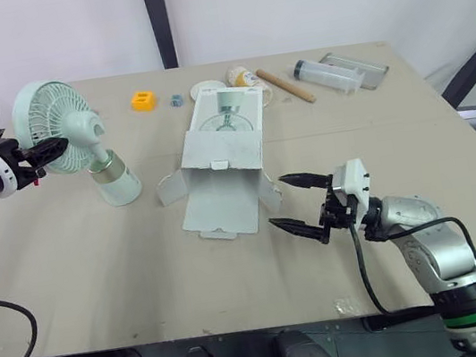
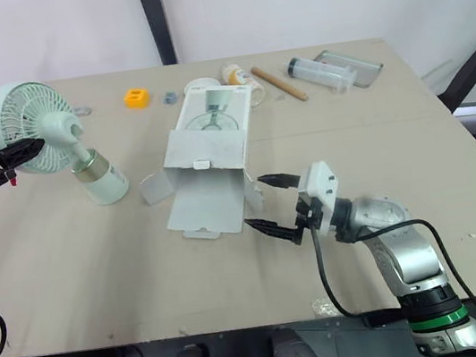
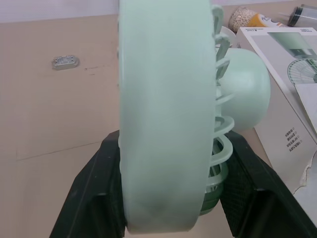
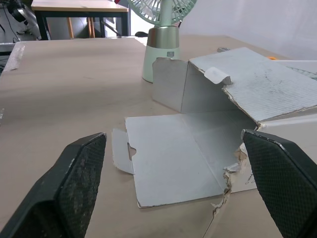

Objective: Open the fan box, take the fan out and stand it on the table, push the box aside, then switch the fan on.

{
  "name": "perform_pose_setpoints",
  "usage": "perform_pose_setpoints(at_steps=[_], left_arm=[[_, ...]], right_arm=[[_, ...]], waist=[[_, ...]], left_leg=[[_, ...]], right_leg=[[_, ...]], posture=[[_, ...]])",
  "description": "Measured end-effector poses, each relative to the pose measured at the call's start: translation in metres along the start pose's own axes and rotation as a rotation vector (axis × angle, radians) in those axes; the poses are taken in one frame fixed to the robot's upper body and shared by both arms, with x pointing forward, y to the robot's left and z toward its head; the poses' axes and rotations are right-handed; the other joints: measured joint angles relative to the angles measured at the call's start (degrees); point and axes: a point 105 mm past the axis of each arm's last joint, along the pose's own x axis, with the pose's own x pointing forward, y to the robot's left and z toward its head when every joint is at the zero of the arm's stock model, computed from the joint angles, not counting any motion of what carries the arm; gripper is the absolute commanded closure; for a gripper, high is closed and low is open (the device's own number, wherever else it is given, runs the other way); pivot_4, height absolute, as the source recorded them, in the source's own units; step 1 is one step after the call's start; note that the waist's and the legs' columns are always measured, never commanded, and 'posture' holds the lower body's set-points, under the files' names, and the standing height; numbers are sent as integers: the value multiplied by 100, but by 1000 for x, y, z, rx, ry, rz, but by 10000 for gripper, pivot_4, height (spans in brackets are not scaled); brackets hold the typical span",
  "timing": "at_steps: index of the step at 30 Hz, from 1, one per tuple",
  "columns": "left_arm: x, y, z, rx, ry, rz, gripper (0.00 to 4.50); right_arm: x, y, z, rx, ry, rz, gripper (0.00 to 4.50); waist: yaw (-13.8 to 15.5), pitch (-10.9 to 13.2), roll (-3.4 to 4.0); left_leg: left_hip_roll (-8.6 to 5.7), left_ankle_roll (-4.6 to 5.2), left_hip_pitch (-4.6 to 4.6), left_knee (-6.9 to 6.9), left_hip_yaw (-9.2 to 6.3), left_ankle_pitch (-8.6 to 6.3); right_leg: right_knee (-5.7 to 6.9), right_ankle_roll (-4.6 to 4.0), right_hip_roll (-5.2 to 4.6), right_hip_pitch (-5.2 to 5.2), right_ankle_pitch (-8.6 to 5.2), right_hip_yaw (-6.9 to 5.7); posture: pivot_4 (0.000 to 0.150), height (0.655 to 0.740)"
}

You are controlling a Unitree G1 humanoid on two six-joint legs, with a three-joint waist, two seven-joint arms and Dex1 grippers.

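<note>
head view: left claw (image 1: pixel 48 154) clamps the tilted fan (image 1: pixel 77 131) at the bench's (image 1: pixel 74 286) 9 o'clock; right claw (image 1: pixel 276 200), wide, has the box (image 1: pixel 221 158) at its 10 o'clock, long axis 12-to-6. left wrist view: fingers (image 3: pixel 94 188) pinch the fan's head. right wrist view: open flaps (image 4: pixel 173 158) just ahead.

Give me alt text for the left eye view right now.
The left end effector is shut on the head of the mint-green fan, whose base rests on the table. The opened fan box lies mid-table, with the open right end effector just beside its flaps.
</note>
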Motion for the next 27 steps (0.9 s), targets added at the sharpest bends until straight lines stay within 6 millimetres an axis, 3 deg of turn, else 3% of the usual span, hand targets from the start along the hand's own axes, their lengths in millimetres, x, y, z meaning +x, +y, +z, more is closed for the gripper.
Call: perform_pose_setpoints(at_steps=[3, 20, 27], left_arm=[[4, 1, -7, -9, 19, -1, 526], [15, -8, -19, 26, 4, -72, 526], [10, -1, -25, 37, -60, -62, 526]], right_arm=[[0, 0, 0, 0, 0, -2, 0], [-1, -1, -3, 1, 12, -16, 0], [-1, -2, -3, 4, 12, -28, 0]], waist=[[-1, 0, 0], [-1, 0, 0], [-1, 0, -1]], left_leg=[[0, 0, -1, 0, 0, 0], [0, 0, -2, 0, 0, 0], [1, 0, -1, 0, 0, 0]], right_leg=[[0, -1, 1, -1, 0, 0], [0, -1, 0, -2, 2, 0], [0, -1, 0, -1, 3, 1]], posture=[[1500, 7400], [1500, 7400], [1500, 7400]])
